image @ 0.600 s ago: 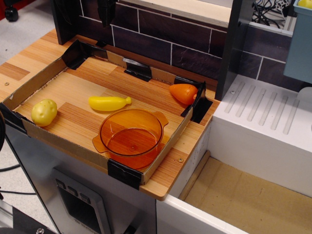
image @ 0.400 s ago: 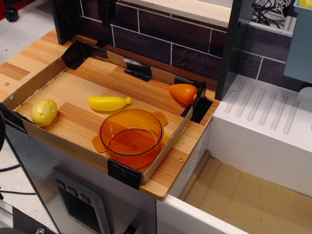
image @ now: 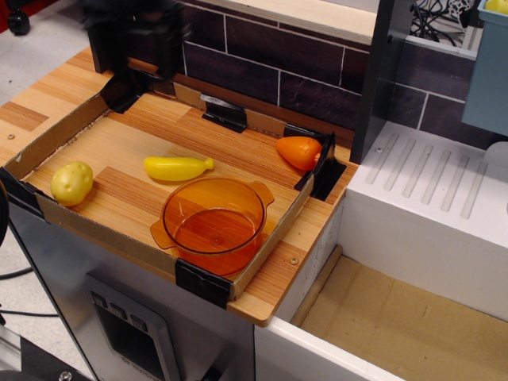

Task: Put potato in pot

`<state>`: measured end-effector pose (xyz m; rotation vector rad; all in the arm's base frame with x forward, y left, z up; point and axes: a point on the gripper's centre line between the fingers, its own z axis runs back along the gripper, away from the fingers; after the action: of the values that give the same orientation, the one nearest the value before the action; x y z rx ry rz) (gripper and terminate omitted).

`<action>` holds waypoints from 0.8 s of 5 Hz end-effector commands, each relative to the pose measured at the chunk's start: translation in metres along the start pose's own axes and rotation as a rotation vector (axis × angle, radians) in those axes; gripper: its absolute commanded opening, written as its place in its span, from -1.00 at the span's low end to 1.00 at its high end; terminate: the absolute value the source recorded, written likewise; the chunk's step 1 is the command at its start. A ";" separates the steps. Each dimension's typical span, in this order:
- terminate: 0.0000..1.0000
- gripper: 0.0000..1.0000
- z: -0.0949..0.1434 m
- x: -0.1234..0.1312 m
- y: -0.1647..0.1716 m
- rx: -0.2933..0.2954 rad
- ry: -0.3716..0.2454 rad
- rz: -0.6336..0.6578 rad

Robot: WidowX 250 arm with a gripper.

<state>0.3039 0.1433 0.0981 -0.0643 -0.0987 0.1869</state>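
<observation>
The potato [image: 71, 182] is a small yellow-green toy lying at the left end of the shallow cardboard tray [image: 55, 136]. The pot [image: 214, 218] is a wide translucent orange pot with two small handles, standing empty at the tray's front right corner. My gripper [image: 147, 36] shows only as a dark motion blur at the top left, above the tray's back corner and far from the potato and the pot. Its jaws are not discernible.
A long yellow banana-like toy [image: 178, 167] lies between the potato and the pot. An orange cone-shaped toy [image: 300, 151] rests in the tray's back right corner. A dark brick wall [image: 278, 71] runs behind. A white sink unit [image: 429, 198] stands to the right.
The gripper, a sharp dark shape at the top edge before, is now a wider blur lower down, moving down and to the left. The toys and the pot have not moved.
</observation>
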 end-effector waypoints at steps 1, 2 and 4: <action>-1.00 1.00 0.020 -0.015 0.055 -0.023 -0.112 -0.036; -1.00 1.00 0.008 -0.026 0.066 -0.014 -0.118 -0.015; -1.00 1.00 -0.006 -0.051 0.056 -0.006 -0.059 -0.037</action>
<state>0.2393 0.1829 0.0642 -0.1012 -0.1064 0.1568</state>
